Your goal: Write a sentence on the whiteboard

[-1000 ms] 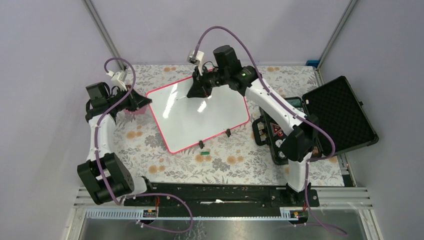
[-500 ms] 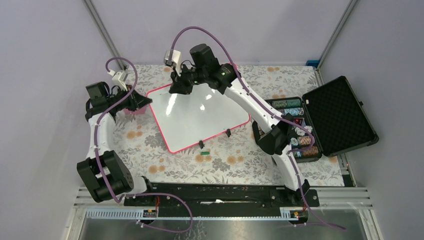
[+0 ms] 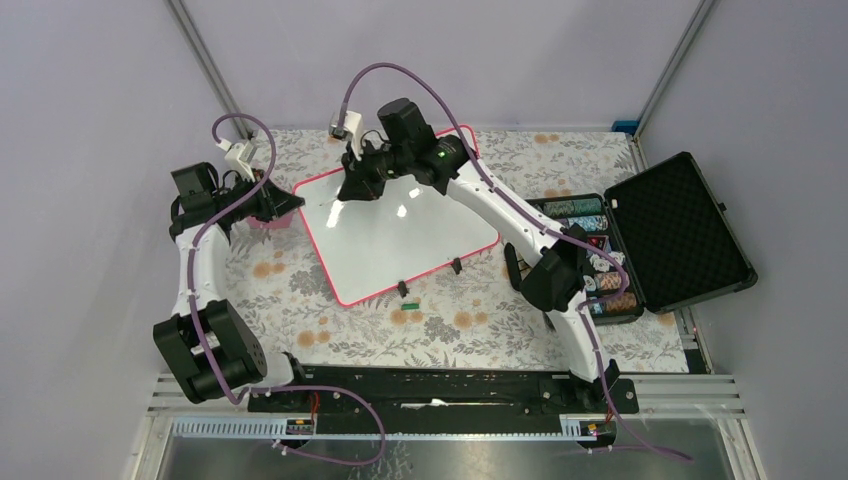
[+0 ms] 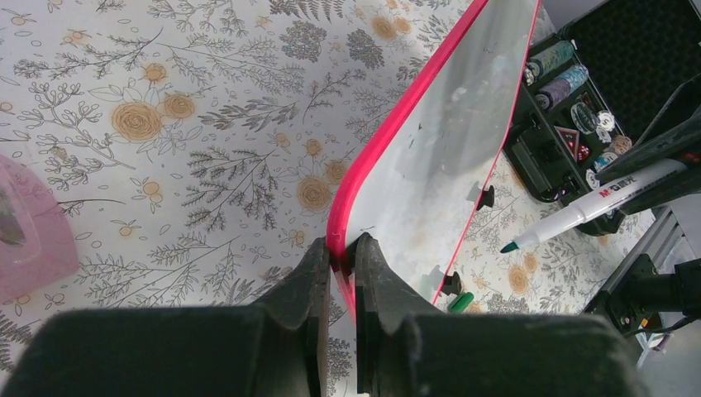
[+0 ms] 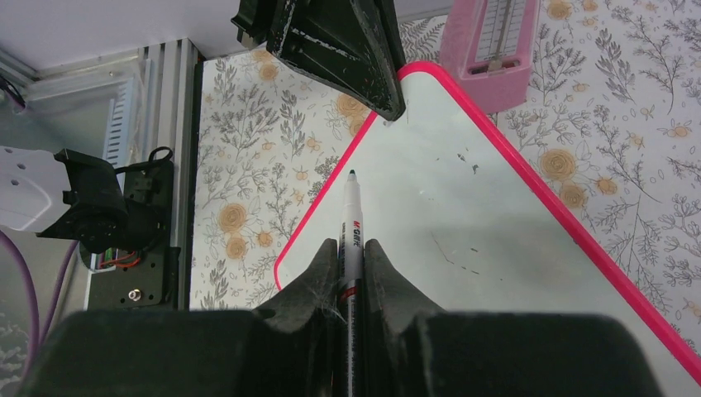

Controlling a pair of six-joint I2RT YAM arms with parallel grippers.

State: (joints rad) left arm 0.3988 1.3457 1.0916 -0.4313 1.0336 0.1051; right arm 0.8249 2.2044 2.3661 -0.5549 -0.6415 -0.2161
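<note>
The left gripper (image 4: pixel 340 252) has its fingers (image 4: pixel 307 277) pinched on the pink-red frame of the whiteboard (image 4: pixel 430 157), at a rounded corner. The board's white face runs away ahead and to the right of them, and floral cloth (image 4: pixel 207 141) lies open to their left, with a pink box (image 4: pixel 25 240) at the far left. The right gripper (image 5: pixel 350 248) is clamped on a marker (image 5: pixel 351 219) that points straight ahead. Its tip sits over the board just inside the frame; contact cannot be told. To the right of these fingers the board is wide bare white with a few small dark specks. Ahead of the tip, the left gripper's black fingers hold the corner. Beyond the board's far edge stands the pink box.
</note>
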